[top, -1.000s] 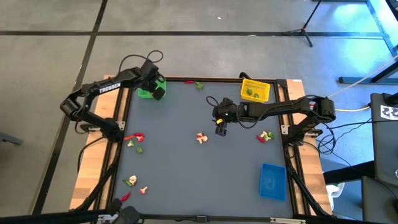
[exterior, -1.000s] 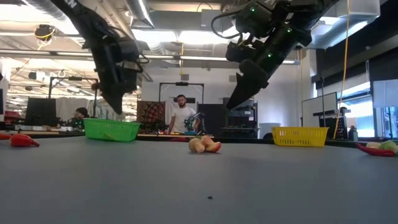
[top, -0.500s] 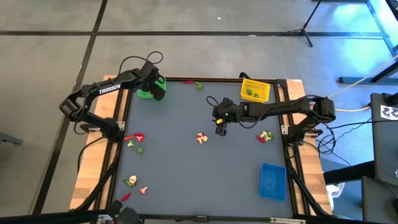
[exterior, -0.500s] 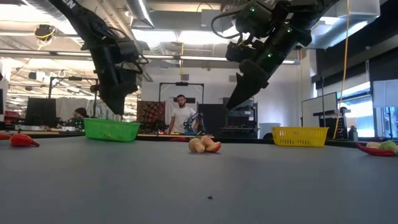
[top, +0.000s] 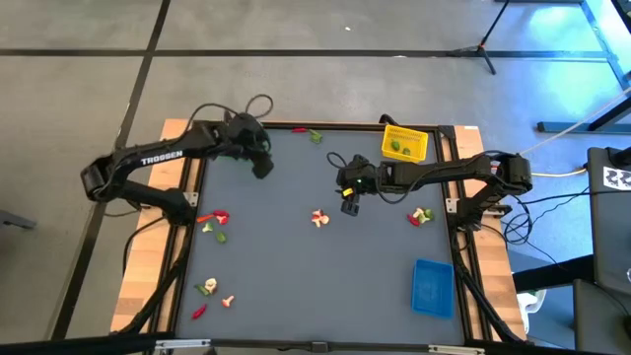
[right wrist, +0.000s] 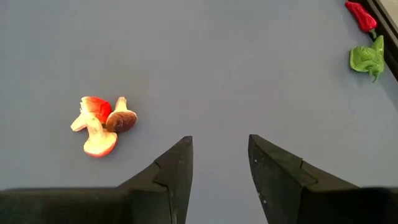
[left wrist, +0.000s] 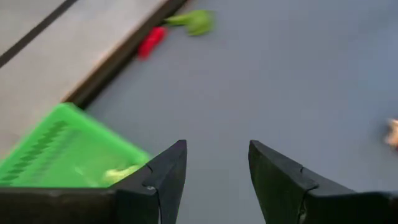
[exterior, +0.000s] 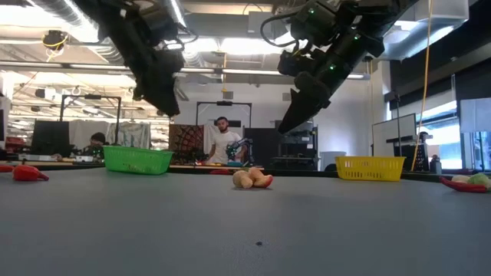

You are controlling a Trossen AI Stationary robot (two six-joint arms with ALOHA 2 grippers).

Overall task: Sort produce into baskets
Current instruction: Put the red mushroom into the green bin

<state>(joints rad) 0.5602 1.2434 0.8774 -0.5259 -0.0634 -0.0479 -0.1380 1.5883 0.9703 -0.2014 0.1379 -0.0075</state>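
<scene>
I see my left pincer gaping empty beside the green basket, right pincer parted near the mushroom pile

Lighting: bright, even, from ceiling strip lights seen in the low view; shadows on the table faint. Left wrist view motion-blurred, green basket smeared; right wrist view sharp.

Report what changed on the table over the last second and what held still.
The left gripper left its spot over the green basket and swung out over the mat toward the table's middle, jaws now open and empty; a green piece lies in that basket. The right gripper stayed above the mat, jaws open, beside the mushroom cluster. The yellow basket, blue basket and scattered produce did not move.
</scene>
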